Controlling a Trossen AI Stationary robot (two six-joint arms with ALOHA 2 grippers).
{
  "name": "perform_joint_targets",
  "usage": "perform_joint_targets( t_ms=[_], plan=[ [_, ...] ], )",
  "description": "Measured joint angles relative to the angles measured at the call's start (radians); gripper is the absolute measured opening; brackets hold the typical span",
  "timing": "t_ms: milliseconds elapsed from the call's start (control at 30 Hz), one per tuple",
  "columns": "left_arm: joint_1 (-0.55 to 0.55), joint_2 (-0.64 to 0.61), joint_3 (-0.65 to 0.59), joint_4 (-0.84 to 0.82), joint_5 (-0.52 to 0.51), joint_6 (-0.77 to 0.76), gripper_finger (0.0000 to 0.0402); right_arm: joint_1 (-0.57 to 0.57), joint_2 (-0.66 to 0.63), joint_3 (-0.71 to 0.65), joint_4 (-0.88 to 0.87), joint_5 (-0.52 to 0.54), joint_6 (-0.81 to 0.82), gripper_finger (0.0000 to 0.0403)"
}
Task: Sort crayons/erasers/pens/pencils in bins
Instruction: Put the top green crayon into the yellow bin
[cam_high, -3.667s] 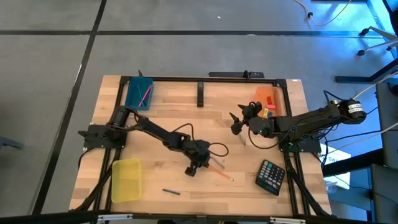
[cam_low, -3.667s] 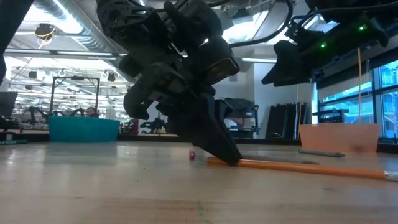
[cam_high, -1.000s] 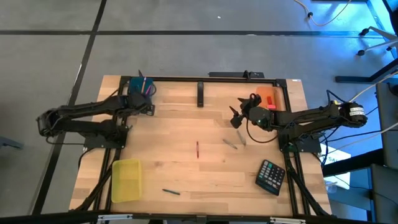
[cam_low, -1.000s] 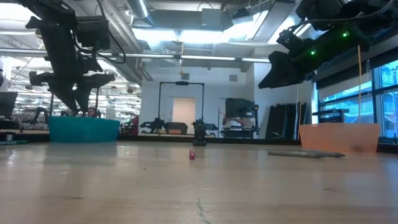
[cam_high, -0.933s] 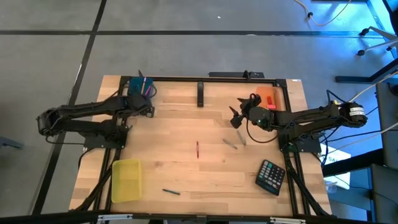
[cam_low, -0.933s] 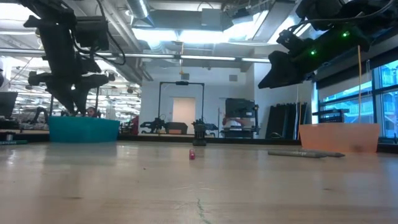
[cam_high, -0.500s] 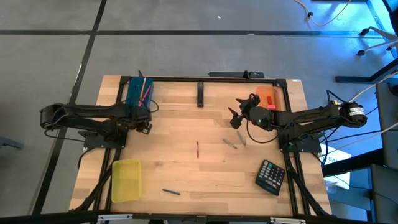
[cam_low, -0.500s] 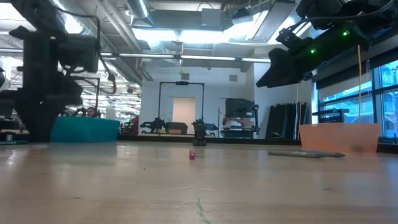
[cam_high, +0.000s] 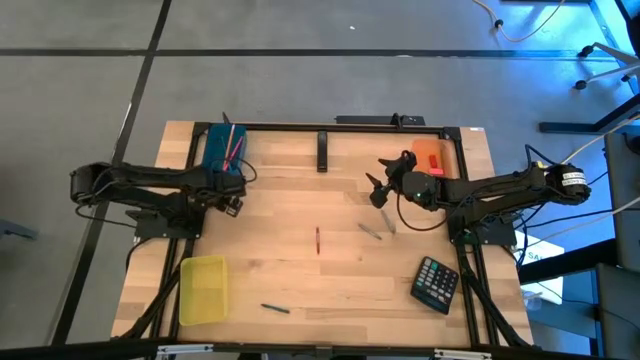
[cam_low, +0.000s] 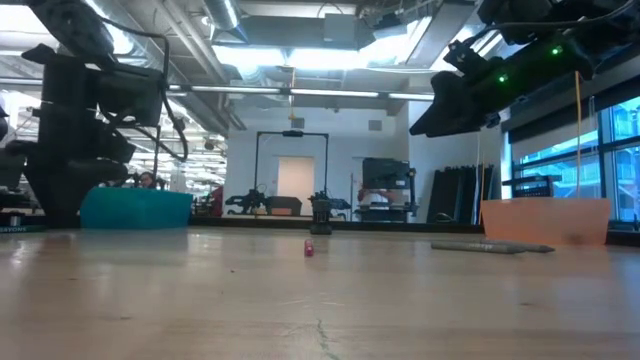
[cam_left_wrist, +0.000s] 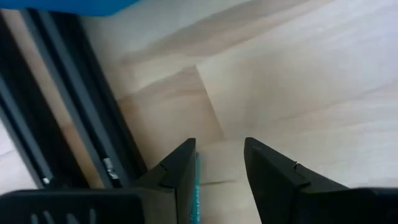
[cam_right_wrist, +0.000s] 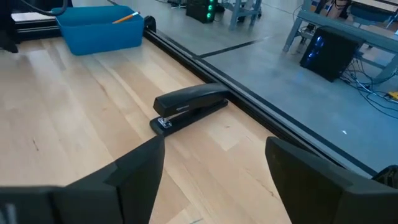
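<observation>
L gripper (cam_high: 232, 203) hanging low w/ fingers parted, empty, just beside small rectangular teal-blue plastic bin (cam_high: 222, 150) holding sticks; R gripper (cam_high: 378, 188) hovering spread, empty, nr orange plastic bin (cam_high: 430, 160).

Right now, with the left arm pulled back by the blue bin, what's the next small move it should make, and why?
Probably swing the left gripper out toward the red stick lying mid-table. Its fingers stand open with nothing between them, the teal-blue bin beside it already holds sticks, and that stick looks like the loose item nearest it. The right gripper hovers open near the orange bin.
</observation>
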Motion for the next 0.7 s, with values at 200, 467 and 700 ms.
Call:
perform_joint_targets(
  t_ms=[200, 467, 700],
  plan=[
    [0.025, 0.0, 0.0, 0.0, -0.021, 0.011, 0.0128, 0.0, 0.0, 0.0, 0.002, -0.017, -0.003, 0.0281],
    [0.037, 0.095, 0.003, 0.02, -0.006, 0.062, 0.0124, 0.0, 0.0, 0.0, 0.002, -0.043, -0.021, 0.0281],
    [0.038, 0.204, 0.057, -0.017, 0.003, 0.083, 0.0124, 0.0, 0.0, 0.0, 0.005, -0.043, -0.023, 0.0281]
  ],
)
